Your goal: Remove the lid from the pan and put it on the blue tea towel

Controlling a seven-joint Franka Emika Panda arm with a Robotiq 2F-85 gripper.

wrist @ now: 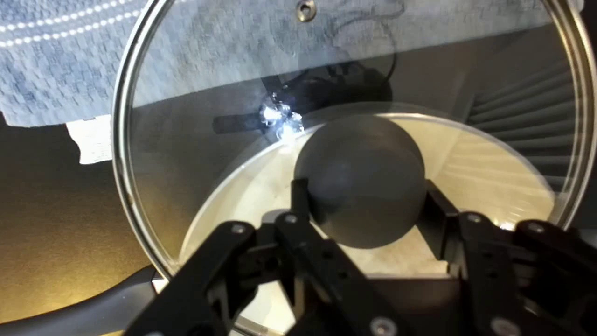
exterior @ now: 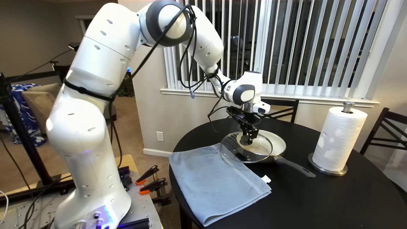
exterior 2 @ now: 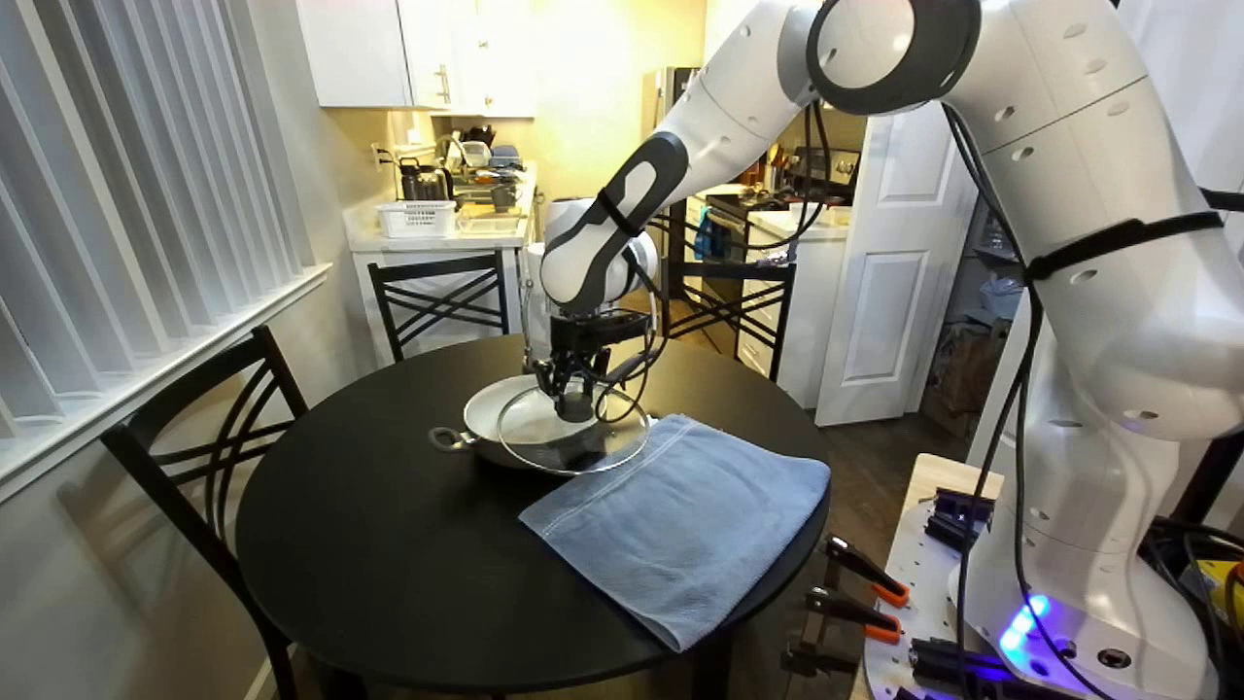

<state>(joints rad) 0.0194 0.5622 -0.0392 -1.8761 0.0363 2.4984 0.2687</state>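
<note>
No readable text anywhere, white tag [wrist: 91,140] on blue tea towel [exterior: 219,181] included

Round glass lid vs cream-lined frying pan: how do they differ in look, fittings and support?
Look: the round glass lid is transparent; the cream-lined frying pan is opaque.
Fittings: the lid has a dark rounded knob; the pan has a long grey handle and a small loop handle.
Support: the lid's knob is gripped by black fingers; the pan sits on the round black table.
Both are round.
</note>
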